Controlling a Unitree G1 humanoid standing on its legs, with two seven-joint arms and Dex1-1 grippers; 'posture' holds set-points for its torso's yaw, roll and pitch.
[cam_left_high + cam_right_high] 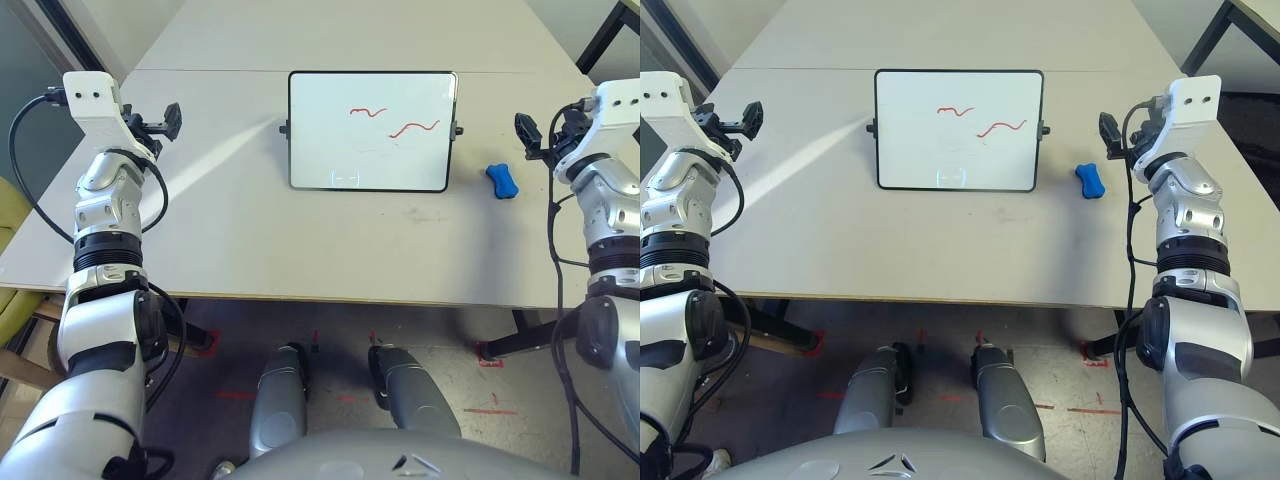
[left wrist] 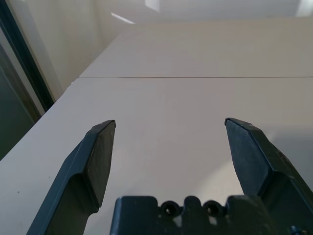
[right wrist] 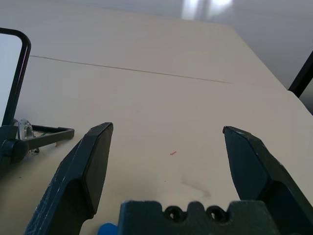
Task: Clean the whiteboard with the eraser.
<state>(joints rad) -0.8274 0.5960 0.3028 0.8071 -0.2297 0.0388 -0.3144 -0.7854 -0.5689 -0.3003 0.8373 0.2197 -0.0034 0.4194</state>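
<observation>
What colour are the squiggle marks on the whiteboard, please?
Red, on the whiteboard; clearest in the left eye view.

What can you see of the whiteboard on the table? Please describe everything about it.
The whiteboard is a white rectangle in a thin black frame with rounded corners and a small black knob on each short side. It sits on the pale table, near the middle, its long sides running left to right. Two thin red squiggles mark its upper right part; the rest looks nearly blank and a little glossy. The blue eraser lies apart on its right. Nothing but the table touches it.
</observation>
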